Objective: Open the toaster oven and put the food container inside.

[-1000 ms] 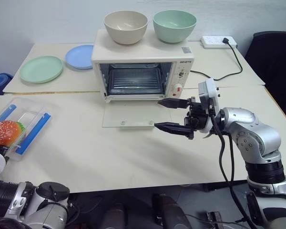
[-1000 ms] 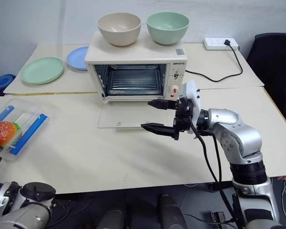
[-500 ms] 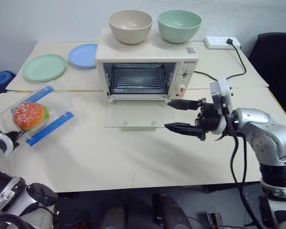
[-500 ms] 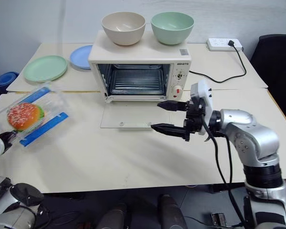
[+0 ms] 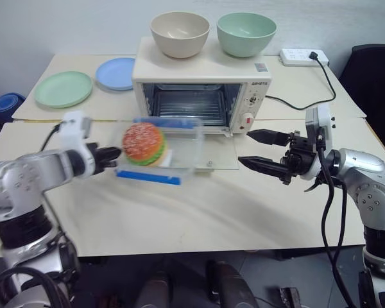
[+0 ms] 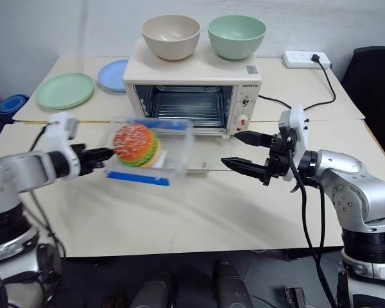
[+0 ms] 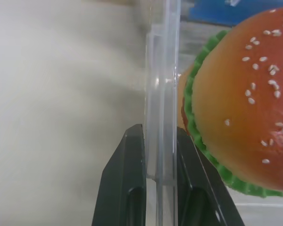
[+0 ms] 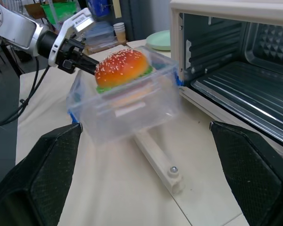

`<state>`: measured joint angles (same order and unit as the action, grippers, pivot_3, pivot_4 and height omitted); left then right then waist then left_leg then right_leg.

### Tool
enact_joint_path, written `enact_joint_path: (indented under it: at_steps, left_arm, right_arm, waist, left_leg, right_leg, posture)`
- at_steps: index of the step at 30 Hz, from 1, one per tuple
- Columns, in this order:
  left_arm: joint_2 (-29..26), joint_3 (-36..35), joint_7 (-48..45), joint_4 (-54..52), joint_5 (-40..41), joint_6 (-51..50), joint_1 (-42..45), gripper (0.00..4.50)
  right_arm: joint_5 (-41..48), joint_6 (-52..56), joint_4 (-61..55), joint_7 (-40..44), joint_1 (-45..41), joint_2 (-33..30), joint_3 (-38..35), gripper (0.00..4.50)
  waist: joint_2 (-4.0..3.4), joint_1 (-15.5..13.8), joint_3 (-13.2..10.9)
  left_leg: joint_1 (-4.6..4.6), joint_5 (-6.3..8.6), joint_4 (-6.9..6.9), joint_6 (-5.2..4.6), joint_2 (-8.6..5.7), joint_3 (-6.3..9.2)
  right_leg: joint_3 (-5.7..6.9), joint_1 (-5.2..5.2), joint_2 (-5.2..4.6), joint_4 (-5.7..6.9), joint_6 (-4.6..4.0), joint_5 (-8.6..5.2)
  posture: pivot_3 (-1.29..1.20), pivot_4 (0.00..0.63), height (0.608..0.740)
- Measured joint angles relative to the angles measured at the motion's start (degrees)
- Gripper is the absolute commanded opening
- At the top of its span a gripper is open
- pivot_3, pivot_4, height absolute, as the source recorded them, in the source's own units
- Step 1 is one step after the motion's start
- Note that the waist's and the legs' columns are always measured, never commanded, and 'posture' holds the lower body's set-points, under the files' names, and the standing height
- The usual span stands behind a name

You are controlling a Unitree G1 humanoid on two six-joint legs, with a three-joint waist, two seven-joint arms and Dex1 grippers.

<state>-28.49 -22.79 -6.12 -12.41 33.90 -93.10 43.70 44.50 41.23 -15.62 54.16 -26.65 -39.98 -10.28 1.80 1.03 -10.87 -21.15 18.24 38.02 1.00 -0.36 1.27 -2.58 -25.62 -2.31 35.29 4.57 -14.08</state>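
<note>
The cream-white toaster oven (image 5: pixel 199 83) stands at the back of the table with its glass door (image 5: pixel 222 153) folded down flat and the wire rack showing inside. My left gripper (image 5: pixel 113 154) is shut on the side wall of the clear food container (image 5: pixel 179 151), holding it in the air over the left part of the open door. A toy hamburger (image 5: pixel 143 142) sits inside it. In the left wrist view both fingers (image 7: pixel 125 179) clamp the thin plastic wall (image 7: pixel 162 70). My right gripper (image 5: pixel 244 147) is open and empty, to the right of the door.
A beige bowl (image 5: pixel 179 33) and a green bowl (image 5: pixel 246 33) sit on top of the oven. A green plate (image 5: pixel 63 88) and a blue plate (image 5: pixel 115 73) lie at the back left. A power strip (image 5: pixel 303 57) with its cable lies at the back right, near a black chair (image 5: pixel 378 70).
My left arm has swung the container from the table's far left up and across to the front of the oven door. My right gripper has drifted a little to the right, still open.
</note>
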Motion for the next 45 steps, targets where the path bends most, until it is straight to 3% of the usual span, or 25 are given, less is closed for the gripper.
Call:
enact_joint_path:
  at_steps: [5,15,20,23,24,26,30,36,38,45]
  left_arm:
    - [7.02,5.10,4.01,8.81,-5.74,0.28,9.08,0.27]
    - [8.90,6.77,5.13,12.93,-11.39,3.80,11.87,3.16]
    - [8.56,3.96,1.82,9.31,-10.04,5.80,10.71,3.16]
    - [5.67,-1.53,-6.22,3.43,-4.02,8.70,6.27,3.16]
    - [4.93,-2.72,-7.84,2.80,-2.94,9.33,5.59,3.18]
    - [2.51,-5.92,-14.03,0.85,2.08,10.94,3.54,2.78]
    - [-4.63,-6.58,-27.39,-3.13,10.19,14.16,-2.76,1.70]
    - [-15.88,5.08,-45.63,-6.01,12.48,24.46,-14.42,0.02]
    - [-17.81,9.87,-49.11,-5.70,9.53,30.40,-16.43,0.00]
    - [-15.42,20.18,-50.70,0.37,1.42,42.32,-14.70,0.00]
  right_arm:
    - [0.18,-0.09,-1.80,-1.98,3.53,0.04,-1.95,4.50]
    - [1.10,-0.11,-5.25,-4.90,8.20,-0.05,-5.32,4.50]
    - [0.72,-0.20,-5.63,-5.51,9.61,-0.37,-5.69,4.50]
    - [0.79,-0.19,-6.97,-5.67,11.19,-0.42,-5.80,4.50]
    - [0.80,-0.13,-6.98,-5.68,11.45,-0.42,-5.78,4.32]
    - [1.43,0.10,-7.26,-5.47,11.48,-0.42,-5.70,3.93]
    - [3.46,1.30,-9.78,-4.96,11.74,-0.42,-4.73,2.66]
    - [4.44,2.67,-12.15,-5.72,11.77,0.16,0.85,0.75]
    - [3.50,2.49,-12.15,-6.34,11.73,0.85,3.16,0.02]
    - [-8.31,-1.43,-8.60,-11.83,7.43,5.80,12.97,0.02]
  waist:
    - [-0.01,0.23,0.00]
    - [-0.01,0.39,-0.01]
    - [-0.02,0.56,-0.01]
    - [-0.03,0.68,-0.02]
    - [-0.03,0.57,-0.01]
    - [-0.04,0.49,-0.02]
    - [-0.04,0.58,-0.02]
    - [-0.05,0.49,-0.02]
    - [-0.05,0.37,-0.02]
    - [-0.05,0.56,-0.03]
  left_leg:
    - [-0.03,0.02,-0.05,-0.01,0.08,-0.19]
    - [0.07,-0.05,0.02,0.00,0.02,-0.24]
    - [0.06,-0.04,-0.01,0.03,0.04,-0.25]
    - [0.05,-0.05,-0.04,0.11,0.11,-0.29]
    - [0.05,-0.06,-0.02,0.12,0.10,-0.27]
    - [0.06,-0.06,0.01,0.11,0.07,-0.27]
    - [0.16,-0.05,0.02,0.09,0.07,-0.30]
    - [0.20,-0.06,0.03,0.01,0.05,-0.22]
    - [0.17,-0.06,0.03,-0.03,0.04,-0.20]
    - [0.14,-0.05,0.04,-0.08,0.06,-0.24]
  right_leg:
    - [0.04,-0.08,0.12,0.16,0.05,0.03]
    - [0.03,-0.10,0.11,0.19,0.07,0.04]
    - [0.01,-0.13,0.12,0.19,0.07,0.04]
    - [-0.03,-0.18,0.19,0.23,0.06,0.03]
    - [-0.03,-0.18,0.17,0.22,0.05,0.03]
    - [0.01,-0.16,0.16,0.21,0.05,0.02]
    - [0.00,-0.09,0.17,0.20,0.01,0.00]
    - [-0.20,0.04,0.10,0.14,-0.08,-0.05]
    - [-0.20,0.05,0.10,0.10,-0.09,-0.05]
    - [-0.17,0.01,0.15,0.14,-0.06,-0.04]
  posture:
    - [0.00,0.150,0.740]
    - [0.00,0.150,0.740]
    - [0.00,0.150,0.740]
    - [0.00,0.150,0.740]
    - [0.00,0.150,0.740]
    - [0.00,0.150,0.740]
    - [0.00,0.150,0.740]
    - [0.00,0.150,0.740]
    - [0.00,0.150,0.740]
    - [0.00,0.150,0.740]
